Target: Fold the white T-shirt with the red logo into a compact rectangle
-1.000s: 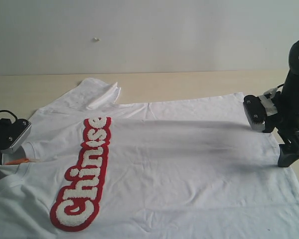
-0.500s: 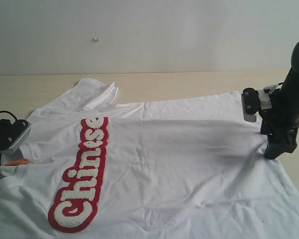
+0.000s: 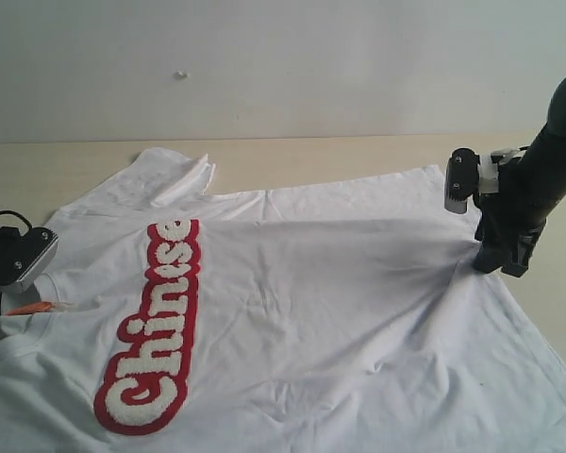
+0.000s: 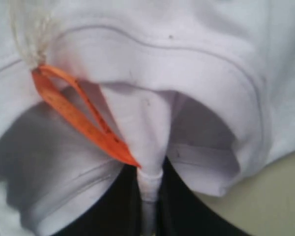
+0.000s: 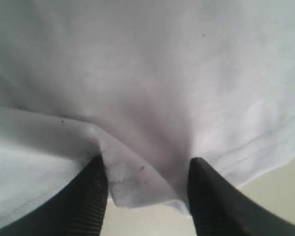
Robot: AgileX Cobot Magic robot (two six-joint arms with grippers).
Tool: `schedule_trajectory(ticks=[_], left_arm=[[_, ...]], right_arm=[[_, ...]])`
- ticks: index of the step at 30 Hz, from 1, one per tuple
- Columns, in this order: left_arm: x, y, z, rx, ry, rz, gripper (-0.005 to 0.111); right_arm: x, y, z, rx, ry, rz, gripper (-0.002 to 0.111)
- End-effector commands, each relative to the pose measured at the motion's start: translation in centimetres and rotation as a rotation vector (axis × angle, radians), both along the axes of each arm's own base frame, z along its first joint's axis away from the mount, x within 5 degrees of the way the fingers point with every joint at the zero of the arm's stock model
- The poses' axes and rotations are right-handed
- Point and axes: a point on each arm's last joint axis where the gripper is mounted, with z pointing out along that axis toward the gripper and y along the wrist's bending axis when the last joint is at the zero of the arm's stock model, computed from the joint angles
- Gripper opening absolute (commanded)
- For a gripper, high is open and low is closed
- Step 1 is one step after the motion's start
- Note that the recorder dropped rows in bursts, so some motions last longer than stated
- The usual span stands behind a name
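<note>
The T-shirt point(image 3: 340, 302) is lying spread on the table point(image 3: 311, 151), logo point(image 3: 156, 326) facing up, collar point(image 4: 187, 54) toward the left arm and hem toward the right. We are judging the task to be at its opening step: no fold is showing, and both arms are taking hold at opposite ends. The left gripper point(image 4: 150, 216) is closed tight on a pinch of collar cloth, just beside the orange tag point(image 4: 78, 115). The right gripper point(image 5: 147, 196) is standing with its fingers point(image 5: 96, 196) clearly apart and a fold of hem between them; the cloth is tenting up toward it, yet we are not confirming a firm bite. The next move, in our judgement, is calling for that bite to be secured, then both ends carried together. We are noting a rumpled far sleeve point(image 3: 174, 179) and creases across the body, both likely to spoil a clean edge.
</note>
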Motion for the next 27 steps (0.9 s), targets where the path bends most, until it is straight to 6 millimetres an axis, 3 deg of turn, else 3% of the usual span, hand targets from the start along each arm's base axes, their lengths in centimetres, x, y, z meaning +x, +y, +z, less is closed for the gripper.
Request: schedule_trajectory(ticks=[1,4,27], left_arm=[[-0.61,0.30,-1.00,0.017,0.060,-0.016,0.000],[-0.61,0.30,-1.00,0.017,0.060,-0.016,0.000],[-0.61,0.30,-1.00,0.017,0.060,-0.016,0.000]], right_arm=[[0.09,-0.26,-1.31,-0.037,-0.003,0.023,0.027],[0.08,-0.31,-1.65,-0.043,0.004,0.030,0.000],[0.08,-0.17,-1.80,-0.022,0.009,0.002,0.000]])
